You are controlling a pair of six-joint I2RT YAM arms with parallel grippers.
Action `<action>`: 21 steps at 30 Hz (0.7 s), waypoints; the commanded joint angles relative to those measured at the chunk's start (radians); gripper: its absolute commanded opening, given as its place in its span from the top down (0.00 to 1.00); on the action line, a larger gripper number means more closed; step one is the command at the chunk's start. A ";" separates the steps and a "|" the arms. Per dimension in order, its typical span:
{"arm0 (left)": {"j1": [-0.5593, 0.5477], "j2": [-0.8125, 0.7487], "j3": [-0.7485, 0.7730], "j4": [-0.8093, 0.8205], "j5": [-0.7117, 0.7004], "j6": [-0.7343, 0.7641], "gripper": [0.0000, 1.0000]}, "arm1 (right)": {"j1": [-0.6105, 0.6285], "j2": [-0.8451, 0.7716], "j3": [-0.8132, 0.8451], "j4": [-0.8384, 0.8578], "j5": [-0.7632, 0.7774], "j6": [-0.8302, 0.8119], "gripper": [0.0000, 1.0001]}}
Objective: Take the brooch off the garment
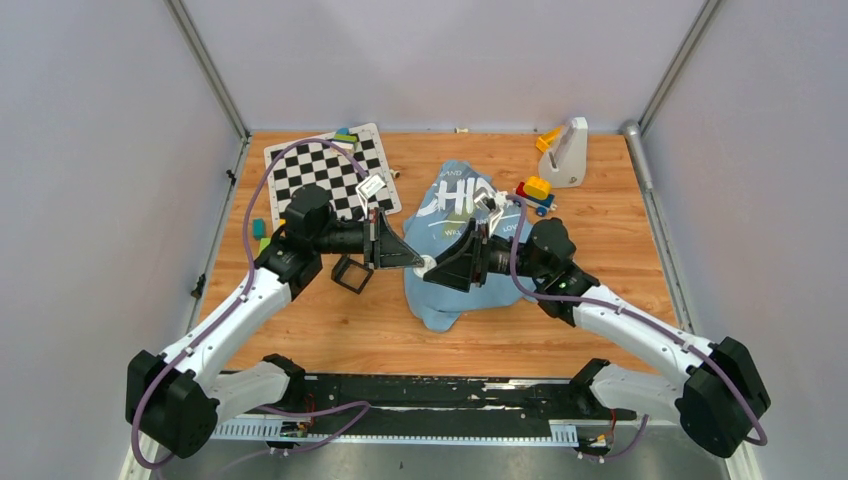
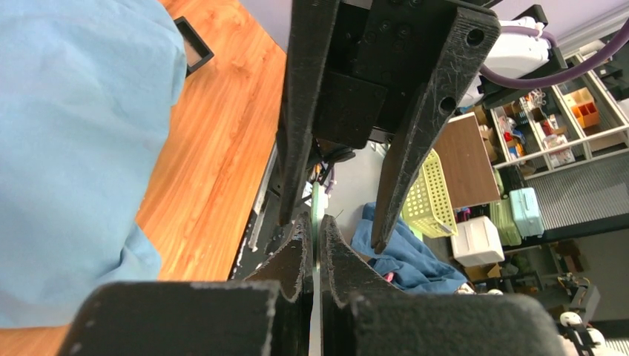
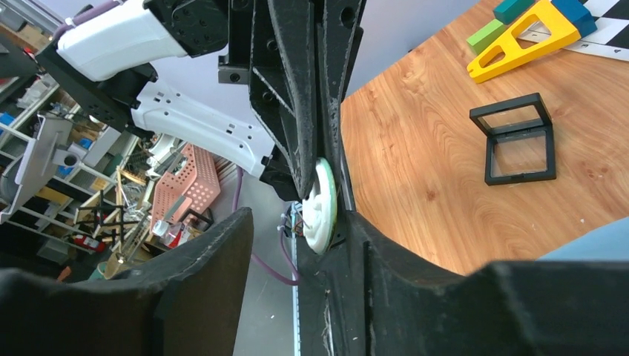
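The garment (image 1: 440, 303) is a light blue T-shirt with white lettering, lying crumpled mid-table; it also fills the left side of the left wrist view (image 2: 74, 148). The brooch (image 1: 427, 265) is a small round white disc with a green rim, raised above the shirt's near left part. My left gripper (image 1: 415, 258) is shut on it, and the disc shows edge-on (image 2: 317, 200) between that gripper's tips (image 2: 317, 222). My right gripper (image 1: 437, 272) faces it, jaws open (image 3: 297, 222). The brooch (image 3: 320, 204) is between its fingers, touching neither.
A checkerboard mat (image 1: 330, 175) lies at the back left. A black square frame (image 1: 351, 272) sits under the left arm. A toy block stack (image 1: 536, 192) and a white stand (image 1: 568, 152) are back right. A yellow triangular frame (image 3: 530, 33) shows beside coloured blocks.
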 commanded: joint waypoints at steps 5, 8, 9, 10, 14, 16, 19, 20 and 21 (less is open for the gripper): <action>0.000 -0.028 -0.003 0.076 0.021 -0.029 1.00 | 0.002 -0.047 -0.042 0.091 -0.035 -0.026 0.57; 0.001 -0.031 -0.004 0.088 0.025 -0.036 1.00 | 0.002 -0.049 -0.034 0.075 -0.024 -0.033 0.58; 0.000 -0.033 -0.005 0.089 0.026 -0.036 1.00 | 0.002 -0.051 -0.032 0.073 -0.021 -0.034 0.60; 0.000 -0.035 -0.006 0.090 0.027 -0.035 1.00 | 0.002 -0.051 -0.031 0.073 -0.018 -0.033 0.61; 0.000 -0.038 -0.010 0.089 0.030 -0.034 1.00 | 0.002 -0.044 -0.019 0.067 -0.007 -0.019 0.68; 0.000 -0.042 -0.014 0.090 0.034 -0.031 1.00 | 0.002 -0.036 -0.009 0.059 -0.002 -0.009 0.68; 0.000 -0.046 -0.020 0.089 0.036 -0.026 1.00 | 0.001 -0.021 0.010 0.047 0.005 0.024 0.71; 0.001 -0.049 -0.022 0.089 0.037 -0.025 1.00 | 0.002 -0.015 0.017 0.045 0.003 0.034 0.72; 0.000 -0.051 -0.023 0.089 0.038 -0.024 1.00 | 0.002 -0.011 0.021 0.046 0.002 0.045 0.73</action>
